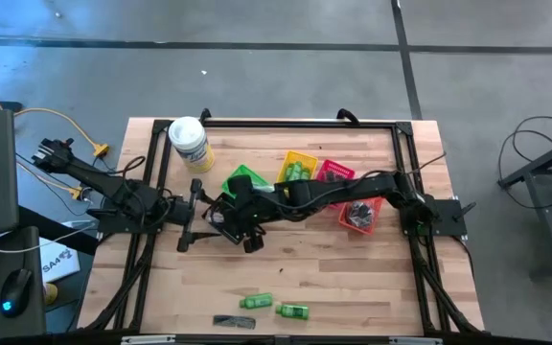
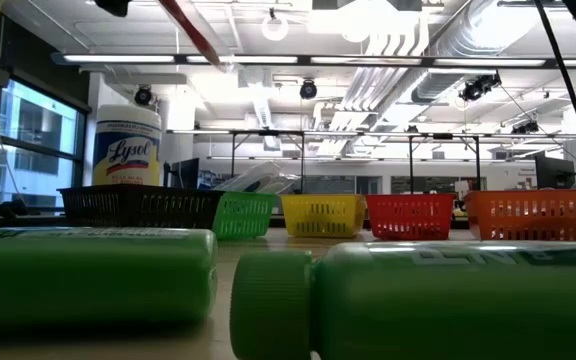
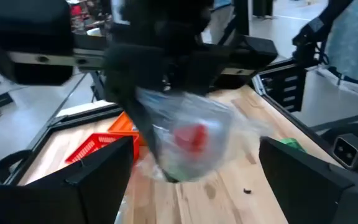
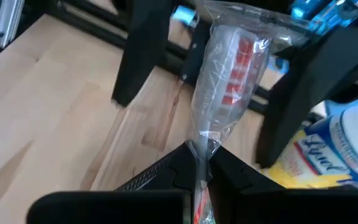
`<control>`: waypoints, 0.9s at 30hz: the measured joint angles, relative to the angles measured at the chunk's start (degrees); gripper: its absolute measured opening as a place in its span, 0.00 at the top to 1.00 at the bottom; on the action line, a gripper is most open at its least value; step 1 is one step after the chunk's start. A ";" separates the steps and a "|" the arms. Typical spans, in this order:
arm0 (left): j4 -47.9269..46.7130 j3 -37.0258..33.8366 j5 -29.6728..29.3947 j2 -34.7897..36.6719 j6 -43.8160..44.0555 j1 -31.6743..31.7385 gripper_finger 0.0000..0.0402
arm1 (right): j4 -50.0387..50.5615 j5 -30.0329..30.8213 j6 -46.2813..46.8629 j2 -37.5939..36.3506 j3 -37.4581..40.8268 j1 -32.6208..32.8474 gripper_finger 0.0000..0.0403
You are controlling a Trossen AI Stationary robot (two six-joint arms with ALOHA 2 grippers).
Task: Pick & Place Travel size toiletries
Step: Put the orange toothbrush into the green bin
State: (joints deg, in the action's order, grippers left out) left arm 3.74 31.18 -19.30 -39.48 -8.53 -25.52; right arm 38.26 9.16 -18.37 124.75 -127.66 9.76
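Observation:
A clear-wrapped toothbrush (image 4: 229, 74), red and white inside its wrapper, is held up over the middle of the table by my right gripper (image 4: 201, 163), which is shut on it. My left gripper (image 3: 197, 180) stands open just to the left (image 1: 192, 216), with the wrapped toothbrush (image 3: 188, 140) between its two fingers; I cannot tell whether they touch it. Two green mini bottles (image 1: 257, 301) (image 1: 292, 310) and a flat black comb (image 1: 236, 322) lie on the table near its front edge. My right gripper pinches the gathered end of the clear wrapper (image 4: 202, 146) between its two fingers. The fingers come from the table's right side, slanting down. The wrapped toothbrush sticks out past the fingertips toward my left gripper, lifted clear of the table.
A white-lidded tub with a yellow label (image 1: 190, 142) stands at the far left. Green (image 1: 242, 180), yellow (image 1: 300, 168), red (image 1: 333, 172) and orange (image 1: 362, 213) baskets sit in a row under my right arm. A black basket (image 2: 138, 205) shows in the low view.

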 joint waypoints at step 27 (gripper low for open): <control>2.57 -0.04 4.62 -1.11 -3.79 0.02 0.84 | -1.87 -2.33 -1.22 -0.04 0.00 0.15 0.97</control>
State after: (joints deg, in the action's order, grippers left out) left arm 6.31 31.14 -14.68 -40.60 -12.32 -25.50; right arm 36.40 6.83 -19.59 124.70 -127.66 9.91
